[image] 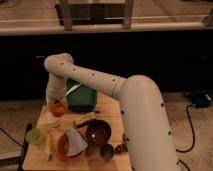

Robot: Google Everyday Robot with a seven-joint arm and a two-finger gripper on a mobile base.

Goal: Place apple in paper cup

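The apple [58,109], small, round and orange-red, hangs at the tip of my gripper [57,105] over the left part of the wooden table. The gripper comes down from above and is shut on the apple. The paper cup [51,121], short and pale, stands right under and slightly left of the apple, and the apple partly hides its rim. The apple looks just above the cup's mouth; I cannot tell whether they touch.
A green box [81,97] stands behind the gripper. A yellow-green cup [35,136], an orange bowl with grey-blue cloth [70,145], a dark brown bowl [98,131] and a small grey metal cup [106,151] sit nearer the table's [112,114] front edge.
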